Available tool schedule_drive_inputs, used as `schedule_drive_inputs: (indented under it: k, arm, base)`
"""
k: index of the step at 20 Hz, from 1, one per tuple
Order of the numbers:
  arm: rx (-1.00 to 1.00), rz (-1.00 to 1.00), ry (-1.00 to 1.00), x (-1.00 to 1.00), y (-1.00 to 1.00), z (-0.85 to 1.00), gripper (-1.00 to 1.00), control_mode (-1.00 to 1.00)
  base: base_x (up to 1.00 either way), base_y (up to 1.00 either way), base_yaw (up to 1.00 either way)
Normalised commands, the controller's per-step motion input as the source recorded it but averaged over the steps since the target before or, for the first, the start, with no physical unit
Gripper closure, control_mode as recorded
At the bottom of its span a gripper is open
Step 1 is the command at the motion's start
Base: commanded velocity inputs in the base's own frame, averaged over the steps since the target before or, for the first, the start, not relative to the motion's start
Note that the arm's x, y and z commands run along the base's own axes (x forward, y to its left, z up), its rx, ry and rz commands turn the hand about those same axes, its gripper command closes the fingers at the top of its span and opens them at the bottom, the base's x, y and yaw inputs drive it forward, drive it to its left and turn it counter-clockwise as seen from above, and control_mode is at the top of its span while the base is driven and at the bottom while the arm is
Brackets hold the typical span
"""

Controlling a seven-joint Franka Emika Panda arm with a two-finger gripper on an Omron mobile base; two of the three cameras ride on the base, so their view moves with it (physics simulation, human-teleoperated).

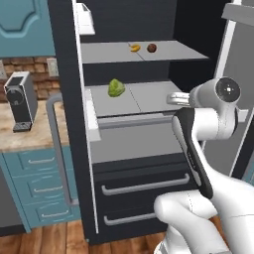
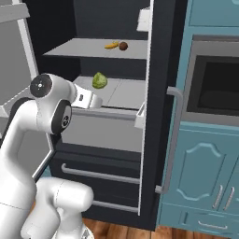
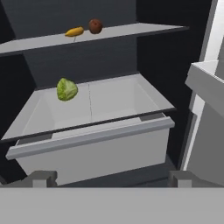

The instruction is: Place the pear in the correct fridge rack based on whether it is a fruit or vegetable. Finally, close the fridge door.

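Pear shelved, fridge door not yet shut.

The gripper is spread apart and holds nothing. The pear rests on the fridge rack, above and ahead of the gripper, just beside the banana. The open door stands to the gripper's right, where the closing push probably begins. No labels or writing are readable.

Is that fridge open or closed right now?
Open: the fridge's shelves show, with the pear and banana on the upper rack.
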Motion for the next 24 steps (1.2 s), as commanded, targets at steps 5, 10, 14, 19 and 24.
schedule_drive_inputs:
  k: [5, 10, 14, 19, 24]
  arm:
    - [0.0, 0.0, 0.0, 0.0, 0.0, 0.0, -1.0, 1.0]
    - [0.0, 0.0, 0.0, 0.0, 0.0, 0.0, -1.0, 1.0]
    - [0.0, 0.0, 0.0, 0.0, 0.0, 0.0, -1.0, 1.0]
    - [0.0, -0.01, 0.0, 0.0, 0.05, 0.0, -1.0, -1.0]
    - [0.0, -0.01, 0.0, -0.05, 0.07, -0.01, -1.0, -1.0]
  base:
    - [-0.16, 0.19, -0.12]
    - [-0.25, 0.2, -0.09]
    - [-0.3, 0.23, -0.06]
    - [-0.07, 0.09, -0.01]
    - [0.0, 0.0, 0.0]
